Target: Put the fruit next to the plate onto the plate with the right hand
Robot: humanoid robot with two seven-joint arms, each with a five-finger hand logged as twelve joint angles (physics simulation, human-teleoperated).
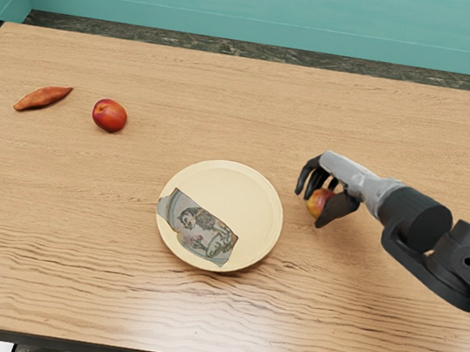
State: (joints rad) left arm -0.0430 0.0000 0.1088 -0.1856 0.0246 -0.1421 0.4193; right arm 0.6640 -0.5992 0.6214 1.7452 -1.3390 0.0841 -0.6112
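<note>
About midway front to back, right of the plate, the right hand [329,186] has its fingers and thumb curled around the small orange-red fruit [315,204]. The fruit is just right of the cream plate [244,177], clear of its rim. Far over on the left of the table [385,119], a red peach [110,115] and a sweet potato [43,98] lie side by side, well apart from the plate.

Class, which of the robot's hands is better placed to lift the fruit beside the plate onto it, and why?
Right: the right hand curls around the fruit just right of the plate; the left arm is out of view.
</note>
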